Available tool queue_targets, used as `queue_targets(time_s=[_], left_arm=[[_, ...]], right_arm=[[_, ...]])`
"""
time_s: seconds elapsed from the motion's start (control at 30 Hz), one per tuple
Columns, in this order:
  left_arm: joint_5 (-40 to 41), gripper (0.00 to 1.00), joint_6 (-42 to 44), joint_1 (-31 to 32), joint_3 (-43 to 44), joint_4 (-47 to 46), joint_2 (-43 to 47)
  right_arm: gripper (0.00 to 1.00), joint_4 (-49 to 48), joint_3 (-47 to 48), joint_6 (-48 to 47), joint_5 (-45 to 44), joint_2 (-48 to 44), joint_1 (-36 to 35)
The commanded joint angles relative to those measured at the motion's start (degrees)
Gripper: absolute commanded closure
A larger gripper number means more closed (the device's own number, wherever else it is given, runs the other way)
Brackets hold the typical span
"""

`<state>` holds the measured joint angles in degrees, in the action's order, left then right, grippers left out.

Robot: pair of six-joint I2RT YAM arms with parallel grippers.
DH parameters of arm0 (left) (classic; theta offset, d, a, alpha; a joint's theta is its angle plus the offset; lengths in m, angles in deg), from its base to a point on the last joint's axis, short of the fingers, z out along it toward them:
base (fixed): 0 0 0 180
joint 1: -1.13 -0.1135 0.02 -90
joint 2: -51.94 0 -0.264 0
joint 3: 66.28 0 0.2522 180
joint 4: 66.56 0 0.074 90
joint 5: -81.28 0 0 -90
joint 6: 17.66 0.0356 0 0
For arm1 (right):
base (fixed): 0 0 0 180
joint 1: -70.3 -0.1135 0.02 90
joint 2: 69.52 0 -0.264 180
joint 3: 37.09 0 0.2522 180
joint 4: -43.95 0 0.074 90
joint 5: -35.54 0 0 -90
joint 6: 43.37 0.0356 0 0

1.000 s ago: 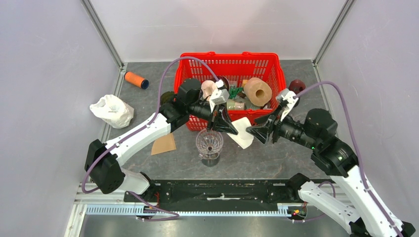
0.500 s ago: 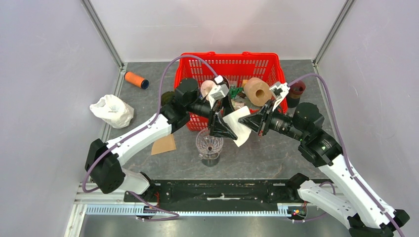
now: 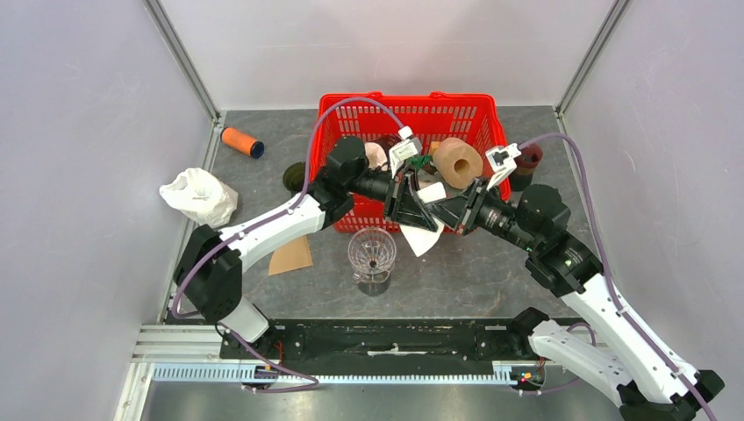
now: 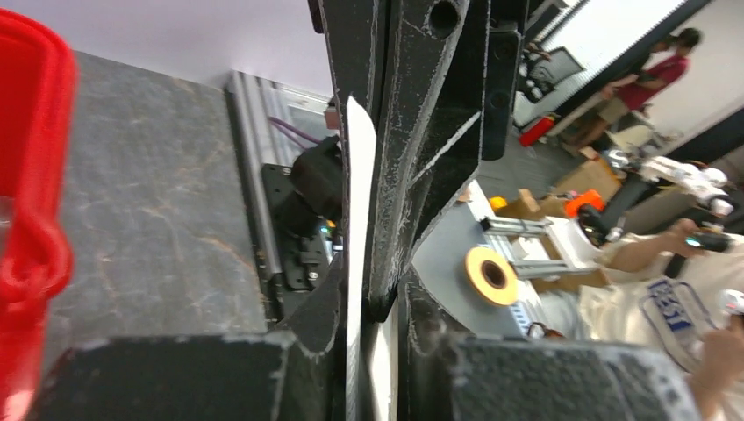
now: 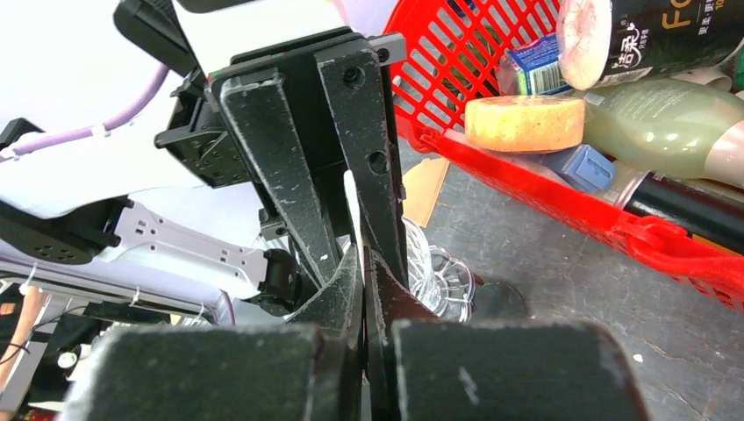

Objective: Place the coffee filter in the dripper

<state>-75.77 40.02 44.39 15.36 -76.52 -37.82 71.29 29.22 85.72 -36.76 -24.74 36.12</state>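
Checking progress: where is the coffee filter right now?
Top view, centre: the coffee filter is pinched between left gripper and right gripper, before the red basket, just right of the glass dripper.

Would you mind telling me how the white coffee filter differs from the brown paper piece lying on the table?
The white coffee filter is white, the brown paper piece tan. The filter hangs in the air, pinched in the right gripper; the brown piece lies flat on the table. Seen from above, the filter is right of the dripper, the brown piece left of it. Both look like thin paper.
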Motion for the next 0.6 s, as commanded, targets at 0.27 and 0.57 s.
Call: queue_targets(time_s=[0.27, 0.57], left_arm=[[0.25, 0.98, -11.63, 0.42, 0.52, -13.38, -0.38], [0.2, 0.98, -3.36, 0.5, -0.27, -4.27, 1.38]], right_arm=[[0.36, 12.32, 1.27, -7.96, -19.14, -10.61, -0.19], [0.1, 11.79, -3.09, -18.56, -19.12, -22.09, -0.16]])
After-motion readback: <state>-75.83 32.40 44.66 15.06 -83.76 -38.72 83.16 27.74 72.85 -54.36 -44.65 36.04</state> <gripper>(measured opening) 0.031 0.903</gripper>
